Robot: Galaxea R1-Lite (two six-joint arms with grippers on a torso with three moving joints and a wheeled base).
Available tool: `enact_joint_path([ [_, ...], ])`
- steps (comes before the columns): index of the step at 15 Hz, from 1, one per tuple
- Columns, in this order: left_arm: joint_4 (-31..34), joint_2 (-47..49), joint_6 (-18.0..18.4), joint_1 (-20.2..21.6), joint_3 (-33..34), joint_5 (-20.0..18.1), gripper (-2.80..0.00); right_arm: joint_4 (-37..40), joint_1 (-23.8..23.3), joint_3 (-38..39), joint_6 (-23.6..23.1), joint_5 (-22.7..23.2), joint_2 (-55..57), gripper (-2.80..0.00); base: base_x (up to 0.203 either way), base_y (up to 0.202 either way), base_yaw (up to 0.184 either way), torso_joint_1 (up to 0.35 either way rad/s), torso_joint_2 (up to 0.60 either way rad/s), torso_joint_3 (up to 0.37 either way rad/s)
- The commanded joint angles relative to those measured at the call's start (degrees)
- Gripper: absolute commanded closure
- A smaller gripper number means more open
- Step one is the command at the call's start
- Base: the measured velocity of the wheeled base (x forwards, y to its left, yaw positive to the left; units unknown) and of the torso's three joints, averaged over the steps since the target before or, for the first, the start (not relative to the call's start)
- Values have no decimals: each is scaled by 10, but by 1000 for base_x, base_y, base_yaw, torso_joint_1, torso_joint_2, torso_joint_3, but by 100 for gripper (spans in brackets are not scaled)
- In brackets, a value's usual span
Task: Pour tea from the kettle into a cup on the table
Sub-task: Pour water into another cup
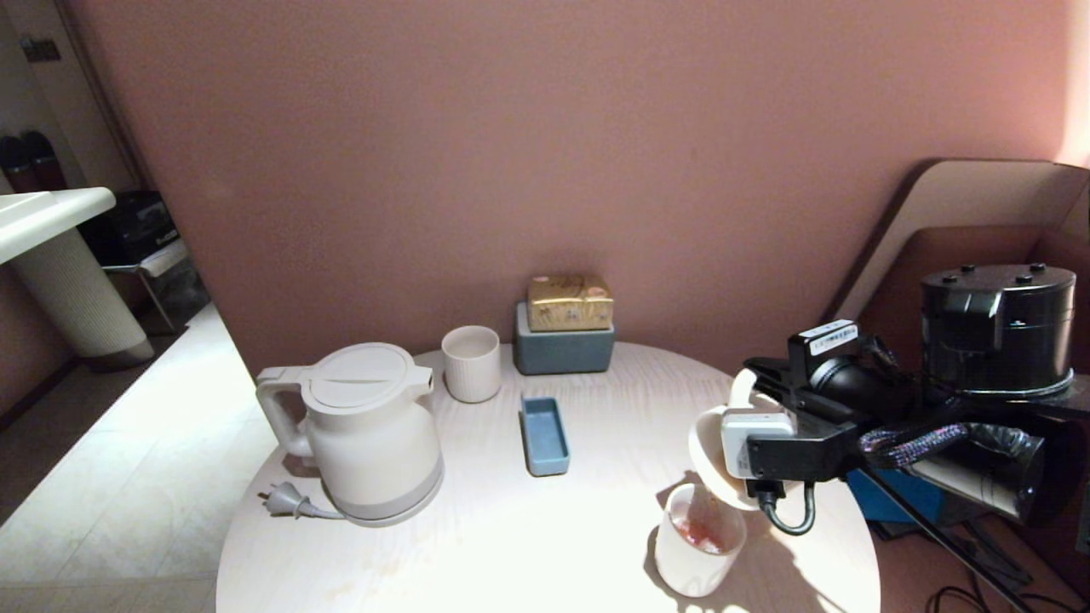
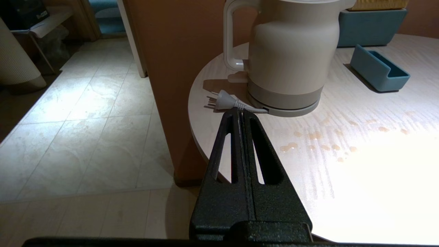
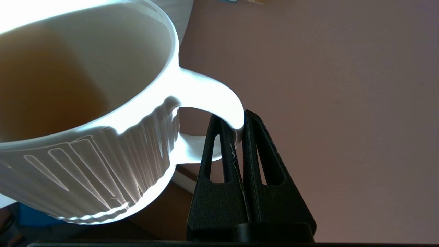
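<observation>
The cream-white kettle [image 1: 366,434] [image 2: 291,55] stands on its grey base at the left of the round pale table [image 1: 511,528] [image 2: 343,120]. My right gripper [image 1: 766,379] [image 3: 236,120] is shut on the loop handle of the ribbed white cup [image 1: 708,447] [image 3: 85,130], held tilted above the table's right front. A thin reddish stream of tea [image 1: 703,504] runs from it into a smooth white cup [image 1: 694,562] standing below, which holds red liquid. My left gripper [image 2: 240,111] is shut and empty, off the table's left edge, pointing at the kettle's plug [image 2: 223,101].
A handleless ribbed cup [image 1: 471,362], a small blue tray [image 1: 545,434] and a grey-blue box [image 1: 564,349] with a gold packet on it stand mid-table to the back. Tea drops [image 2: 322,137] dot the table in front of the kettle. A black cylinder [image 1: 996,328] stands at the right.
</observation>
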Motion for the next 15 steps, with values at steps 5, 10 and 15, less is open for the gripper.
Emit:
enact_joint_path([
  [5,0,1,0,0,0,0,0,-1,5,-4,-19,-2,3,0,0,0,0,0,0,0],
  [10,0,1,0,0,0,0,0,-1,16,-11,-31,-16,5,0,0,0,0,0,0,0],
  [15,0,1,0,0,0,0,0,-1,23,-11,-34,-19,5,0,0,0,0,0,0,0],
])
